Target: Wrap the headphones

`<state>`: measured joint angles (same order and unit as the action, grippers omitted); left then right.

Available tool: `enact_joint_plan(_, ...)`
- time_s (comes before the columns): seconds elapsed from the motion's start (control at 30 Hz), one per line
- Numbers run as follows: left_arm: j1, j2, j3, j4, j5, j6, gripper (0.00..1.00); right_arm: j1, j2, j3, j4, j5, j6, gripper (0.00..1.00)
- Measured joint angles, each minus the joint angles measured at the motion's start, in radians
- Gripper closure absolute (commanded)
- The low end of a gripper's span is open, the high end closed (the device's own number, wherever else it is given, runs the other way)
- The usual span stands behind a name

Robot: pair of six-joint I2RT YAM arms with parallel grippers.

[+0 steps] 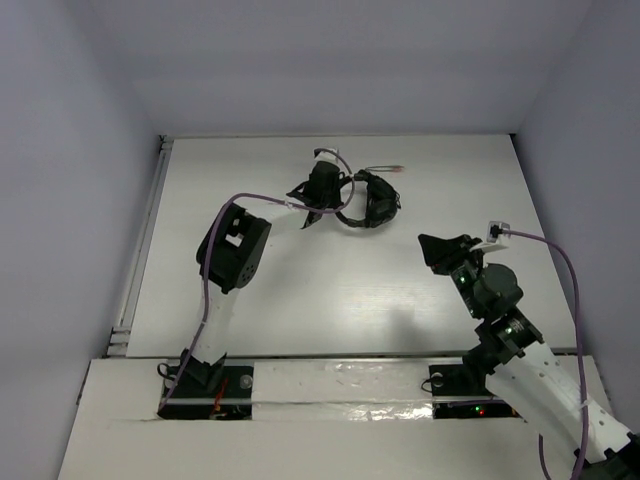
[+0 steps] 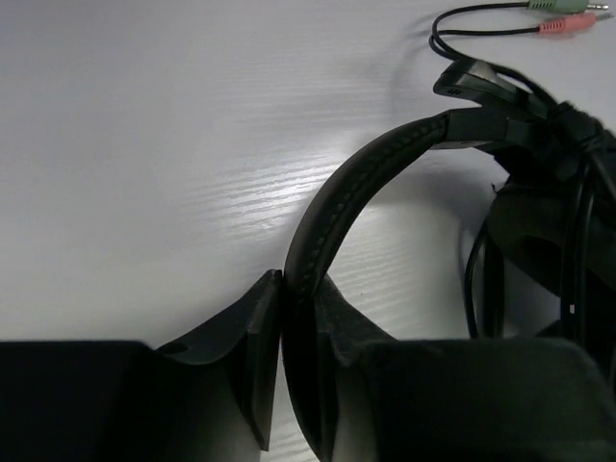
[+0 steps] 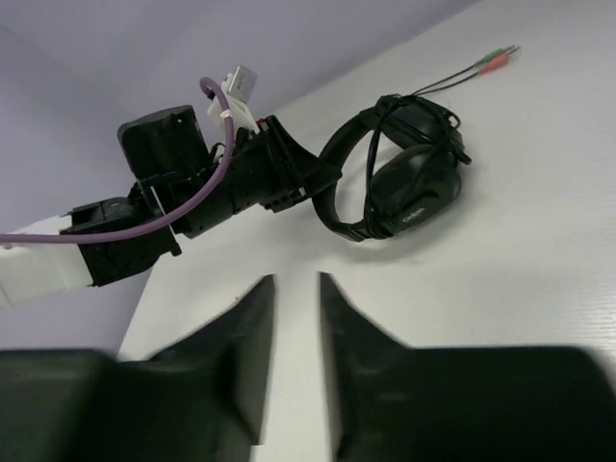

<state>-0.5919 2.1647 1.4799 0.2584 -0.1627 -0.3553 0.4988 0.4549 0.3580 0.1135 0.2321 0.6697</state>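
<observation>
White desk [image 1: 330,300] carries the headphones [image 1: 365,205] at its far middle, left jaws opening around the headband [image 2: 337,202], right jaws parted, empty, standing off; let go and back away from the seemingly mostly wound cable [image 2: 434,38] and plugs [image 2: 563,17].

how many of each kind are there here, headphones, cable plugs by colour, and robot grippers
black over-ear padded headphones: 1
small green cable plug: 1
small pink cable plug: 1
black two-finger grippers: 2, the left gripper and the right gripper
total: 5
</observation>
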Motion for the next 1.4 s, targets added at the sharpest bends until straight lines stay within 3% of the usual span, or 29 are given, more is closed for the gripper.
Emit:
enact_joint_plan(0.13,0.002,0.015,0.016,0.012,-0.003,0.000,0.64,0.000,0.004,-0.001,0.000,0.000,-0.008,0.51)
enact_joint_plan(0.27,0.006,0.015,0.026,0.031,-0.006,-0.002,0.45,0.000,-0.006,-0.004,0.000,0.000,-0.010,0.45)
enact_joint_plan(0.4,0.010,0.006,0.014,0.043,-0.020,0.003,0.20,0.000,-0.014,-0.006,-0.001,0.000,-0.011,0.40)
enact_joint_plan(0.57,0.015,-0.133,-0.083,0.034,-0.055,0.014,0.01,0.000,-0.016,-0.006,-0.002,0.000,-0.010,0.29)
enact_joint_plan(0.6,0.016,-0.177,-0.102,0.035,-0.060,0.013,0.01,0.000,-0.017,-0.006,-0.003,-0.001,-0.009,0.25)
enact_joint_plan(0.67,0.018,-0.283,-0.133,0.034,-0.076,0.013,0.01,0.000,-0.019,0.000,-0.014,-0.004,0.000,0.01)
enact_joint_plan(0.93,0.021,-0.761,-0.260,0.039,-0.092,-0.052,0.01,0.000,-0.048,0.176,-0.143,0.039,-0.005,0.00)
enact_joint_plan(1.13,0.021,-1.038,-0.341,-0.082,-0.108,-0.085,0.01,0.000,-0.077,0.367,-0.204,0.085,-0.045,0.00)
enact_joint_plan(1.4,0.022,-1.376,-0.527,-0.223,-0.137,-0.105,0.01,0.000,-0.102,0.390,-0.267,0.130,-0.069,0.00)
